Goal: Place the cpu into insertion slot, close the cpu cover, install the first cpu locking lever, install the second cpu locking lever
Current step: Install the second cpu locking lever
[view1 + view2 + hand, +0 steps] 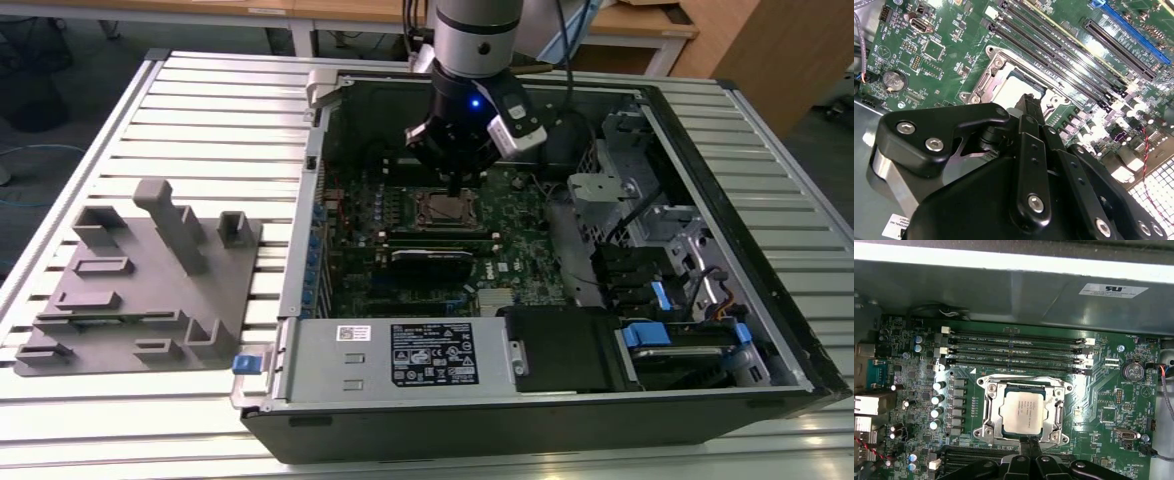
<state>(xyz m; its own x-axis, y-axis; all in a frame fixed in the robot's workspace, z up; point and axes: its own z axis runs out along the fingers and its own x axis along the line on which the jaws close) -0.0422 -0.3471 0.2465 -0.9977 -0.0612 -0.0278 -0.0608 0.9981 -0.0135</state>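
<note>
The exterior view shows the gripper (461, 180) hanging inside the open computer case (747, 330), which lies on the slatted table (200, 100), its tip just above the insertion slot (447, 208) at the frame's upper centre. Case walls rise on every side and a drive cage (627, 190) crowds the exterior view's right, so open room lies mainly straight up. A grey fixture block (147, 280) sits well apart at the left of the frame.

In the second wrist view, the gripper (1029, 102) fills the lower half, its fingers (1030, 112) pressed together and holding nothing. The tip points at the edge of the cpu cover (985, 82), mid-frame. Long memory slots (1064, 55) run just beside the socket toward the upper right.

The first wrist view puts the cpu (1023, 411) at centre, lying flat in the insertion slot, with the cpu cover framing it and apparently down. The gripper's tip (1029, 441) touches or nearly touches the cover's lower edge. Doing this step well likely means pressing only on the metal frame, keeping off the chip's top, and moving slowly, since capacitors (936, 405) stand near on the left and memory slots lie just above and below.
</note>
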